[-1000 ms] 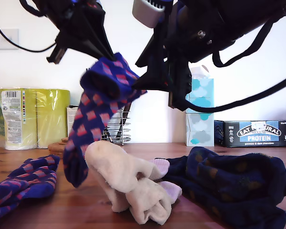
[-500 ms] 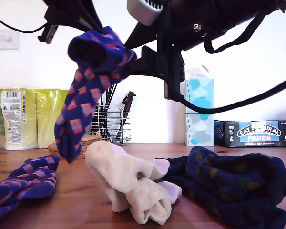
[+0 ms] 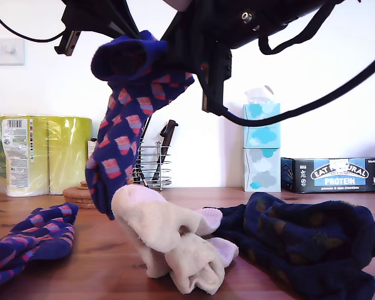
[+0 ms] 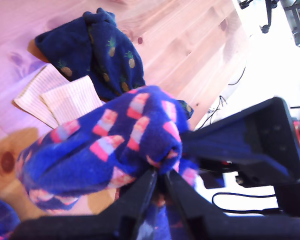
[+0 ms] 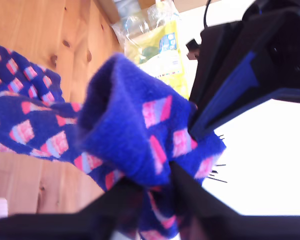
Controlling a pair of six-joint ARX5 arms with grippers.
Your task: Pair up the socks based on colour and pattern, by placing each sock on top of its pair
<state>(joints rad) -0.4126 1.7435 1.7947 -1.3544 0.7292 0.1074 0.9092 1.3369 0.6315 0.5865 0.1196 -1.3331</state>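
exterior view: two checked socks (image 3: 122, 144)

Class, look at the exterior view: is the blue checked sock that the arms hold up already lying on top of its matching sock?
No: the held checked sock hangs in the air, while its match lies apart on the table at the exterior view's left.

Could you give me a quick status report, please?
Both claws, first and second, shut on checked sock, held aloft. Its mate on table. Cream socks below.

My two arms are black, with angular housings and a silver screw head (image 3: 246, 17). Black cables (image 3: 312, 106) loop from them — one housing carries a blue stripe (image 5: 229, 96).
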